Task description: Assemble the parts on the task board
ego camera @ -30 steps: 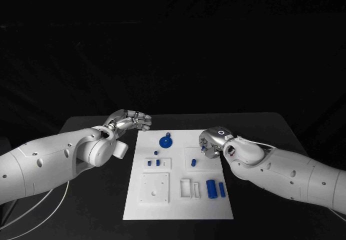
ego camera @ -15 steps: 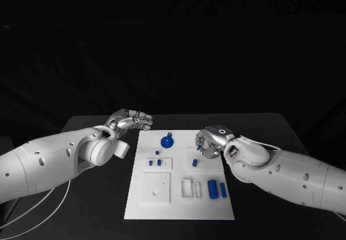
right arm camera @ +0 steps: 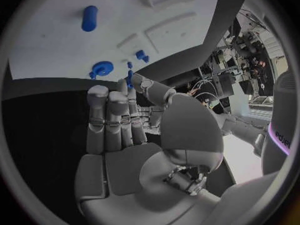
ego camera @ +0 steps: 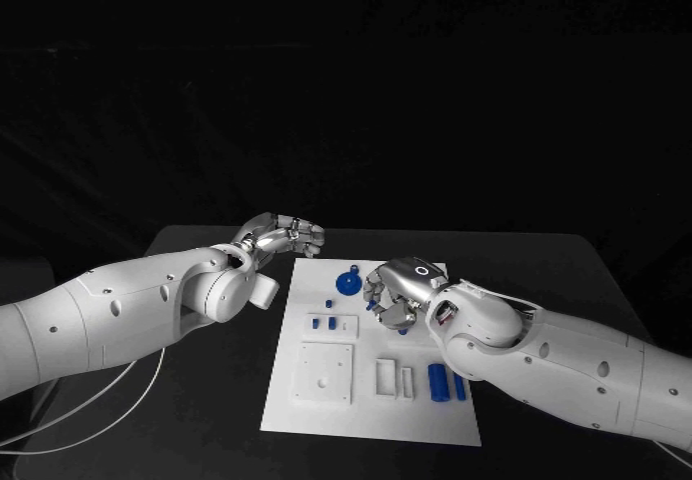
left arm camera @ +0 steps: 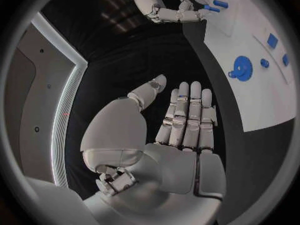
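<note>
While right hand pinches small blue part over task board, lower upright, seat gently; left hand released, holding nothing.

A dark tabletop spreads across the lower half of the head view, its far edge running from about nine o'clock to three o'clock, with black background beyond it toward twelve o'clock. At about seven o'clock, thin pale cables loop over the tabletop's near left part and run off toward the picture's lower left corner.
</note>
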